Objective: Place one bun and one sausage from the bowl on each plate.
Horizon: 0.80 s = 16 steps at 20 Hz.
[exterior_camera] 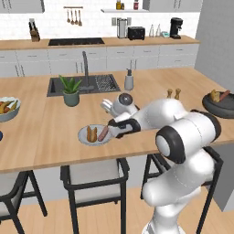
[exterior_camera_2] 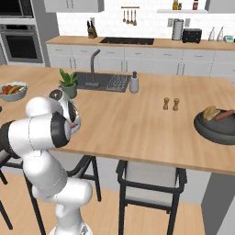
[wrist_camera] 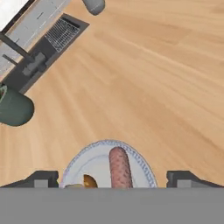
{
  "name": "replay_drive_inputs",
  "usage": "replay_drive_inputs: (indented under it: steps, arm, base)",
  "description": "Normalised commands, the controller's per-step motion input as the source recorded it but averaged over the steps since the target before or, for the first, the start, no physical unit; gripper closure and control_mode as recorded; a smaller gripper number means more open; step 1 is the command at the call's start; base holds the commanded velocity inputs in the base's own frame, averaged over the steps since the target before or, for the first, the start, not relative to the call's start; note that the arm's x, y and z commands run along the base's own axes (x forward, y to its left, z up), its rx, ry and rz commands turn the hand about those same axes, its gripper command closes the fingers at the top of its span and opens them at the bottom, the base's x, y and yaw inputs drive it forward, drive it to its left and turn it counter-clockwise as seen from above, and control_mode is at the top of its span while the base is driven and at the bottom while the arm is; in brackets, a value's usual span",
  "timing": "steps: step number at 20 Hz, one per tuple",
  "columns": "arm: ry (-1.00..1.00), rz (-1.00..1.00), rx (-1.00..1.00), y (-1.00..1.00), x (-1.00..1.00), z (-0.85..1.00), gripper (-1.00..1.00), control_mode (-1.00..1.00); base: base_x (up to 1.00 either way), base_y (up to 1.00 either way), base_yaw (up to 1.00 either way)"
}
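Pale grey plate (exterior_camera: pixel 93 135): sits on the wooden island counter (exterior_camera: pixel 41 119) near its front edge, in front of the potted plant (exterior_camera: pixel 70 91) and the sink (exterior_camera: pixel 82 85).
Contents of that plate: one bun (exterior_camera: pixel 92 134) and one sausage (exterior_camera: pixel 103 133), lying side by side; in the hand view the sausage (wrist_camera: pixel 120 168) rests lengthwise on the plate (wrist_camera: pixel 96 162) and the bun (wrist_camera: pixel 89 181) is just at the lower edge.
Gripper (exterior_camera: pixel 110 128): raised well above the plate, fingers spread wide with the sausage lying free below them; it grips nothing.
Dark bowl (exterior_camera_2: pixel 219 128): at the far right end of the counter, well apart from the served plate; it holds one more bun (exterior_camera_2: pixel 209 111) and one more sausage (exterior_camera_2: pixel 224 114).
Second plate: a dark sliver at the left edge of the left base view may be it; cannot confirm, nor tell whether it holds anything.
Fruit bowl (exterior_camera: pixel 7 109): at the left end of the counter, not part of the job.
Progress, judged: the first plate appears fully served, roughly half the task done.
Remaining, judged: go to the dark bowl, and carry its bun and sausage, one at a time, to the other plate.
Risk, judged: little, as the gripper is already clear above the sausage, which lies close to the plate's right side.
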Motion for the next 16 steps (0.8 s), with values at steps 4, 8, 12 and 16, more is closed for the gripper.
replay_drive_inputs:
  steps: [4,8,12,16]
  arm:
    - [-0.11,0.01,-0.01,-0.11,0.0,1.0,-1.0,-1.0]
    - [-0.05,0.06,-0.19,-0.35,-0.21,1.0,-1.0,-1.0]
    - [0.01,0.1,-0.3,-0.45,-0.57,1.0,-1.0,-1.0]
    - [0.09,0.12,-0.34,-0.64,-0.85,0.95,-1.0,-1.0]
  base:
    - [0.0,0.0,0.0]
    - [0.0,0.0,0.0]
    - [0.0,0.0,0.0]
    - [0.0,0.0,0.0]
